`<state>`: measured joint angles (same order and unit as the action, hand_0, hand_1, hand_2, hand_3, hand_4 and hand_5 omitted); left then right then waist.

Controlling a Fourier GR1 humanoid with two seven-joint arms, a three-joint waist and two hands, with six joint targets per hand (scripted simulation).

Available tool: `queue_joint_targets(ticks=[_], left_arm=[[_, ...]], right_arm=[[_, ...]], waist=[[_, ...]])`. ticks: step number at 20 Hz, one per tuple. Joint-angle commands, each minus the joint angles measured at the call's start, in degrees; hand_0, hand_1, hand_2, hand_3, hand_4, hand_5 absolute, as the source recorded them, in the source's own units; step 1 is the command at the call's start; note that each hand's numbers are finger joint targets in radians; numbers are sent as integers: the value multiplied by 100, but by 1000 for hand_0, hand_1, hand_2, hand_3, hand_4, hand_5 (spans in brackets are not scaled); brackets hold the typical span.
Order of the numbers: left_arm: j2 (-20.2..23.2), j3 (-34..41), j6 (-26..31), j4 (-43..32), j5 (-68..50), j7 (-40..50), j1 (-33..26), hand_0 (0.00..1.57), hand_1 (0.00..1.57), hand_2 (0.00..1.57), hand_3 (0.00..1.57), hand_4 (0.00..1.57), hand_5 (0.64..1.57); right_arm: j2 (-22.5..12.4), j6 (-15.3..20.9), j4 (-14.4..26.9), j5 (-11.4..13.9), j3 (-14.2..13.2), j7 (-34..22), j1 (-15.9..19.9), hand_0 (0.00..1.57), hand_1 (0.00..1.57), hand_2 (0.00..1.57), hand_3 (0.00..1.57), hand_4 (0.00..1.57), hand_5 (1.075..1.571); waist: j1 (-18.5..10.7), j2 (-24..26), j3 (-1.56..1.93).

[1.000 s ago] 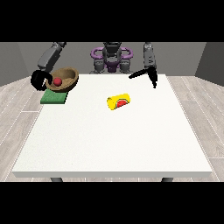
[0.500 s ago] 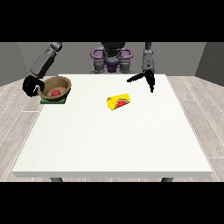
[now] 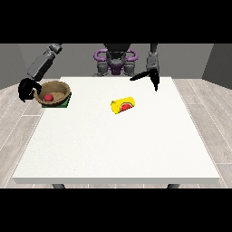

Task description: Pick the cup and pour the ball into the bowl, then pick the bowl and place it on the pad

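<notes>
A wooden bowl (image 3: 56, 92) sits on a green pad (image 3: 63, 103) at the far corner of the white desk (image 3: 118, 149), at the view's left. Only a strip of the pad shows along the bowl's near and right edge. A red ball (image 3: 47, 97) lies inside the bowl, towards its left wall.

The robot hand at the view's left (image 3: 26, 89) hangs just beside the bowl's left rim, off the desk's edge. Its dark fingers curve towards the rim, but I cannot tell whether they touch it or hold it.

A yellow cup (image 3: 123, 105) lies on its side near the middle of the desk's far half, well apart from the bowl. Its mouth faces left, and its outer side has a red watermelon picture.

The robot hand at the view's right (image 3: 152, 77) hovers above the far edge of the desk, beyond the cup and to its right. Its fingers are spread and straight, one part pointing left and another pointing down, and it holds nothing.
</notes>
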<state>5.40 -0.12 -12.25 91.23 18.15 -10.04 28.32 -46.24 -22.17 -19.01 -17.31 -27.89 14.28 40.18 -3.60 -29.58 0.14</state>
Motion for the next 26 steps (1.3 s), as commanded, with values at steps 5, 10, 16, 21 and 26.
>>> queue_joint_targets(ticks=[5, 10, 16, 21, 26], left_arm=[[103, 162, 202, 113, -212, 236, -148, 0, 0, 0, 0, 0, 1566], [12, 54, 121, 246, -128, 228, -32, 0, 0, 0, 0, 0, 1566], [89, 142, 223, 319, -221, 221, -113, 0, 0, 0, 0, 0, 1565], [98, 67, 264, 710, -181, 467, -181, 0, 0, 0, 0, 0, 1565], [172, 108, 430, 964, -371, 205, -687, 0, 0, 0, 0, 0, 1566]], right_arm=[[-84, -231, 190, -72, 3, -393, 3, 1571, 1571, 1571, 489, 739, 1570], [-94, -61, 117, 154, 212, -402, 160, 1571, 1571, 1571, 927, 711, 1570], [-168, 352, 274, 364, 329, -493, -61, 1571, 1571, 1571, 1571, 588, 1535], [-644, 704, 187, 576, 404, -473, 117, 181, 181, 475, 428, 0, 1489], [-703, 673, 295, 602, 392, -468, -13, 0, 0, 375, 209, 0, 1481]], waist=[[104, 376, -7], [-1, 104, -4], [63, 125, -8], [2, 4, -6], [-96, 89, -8]])
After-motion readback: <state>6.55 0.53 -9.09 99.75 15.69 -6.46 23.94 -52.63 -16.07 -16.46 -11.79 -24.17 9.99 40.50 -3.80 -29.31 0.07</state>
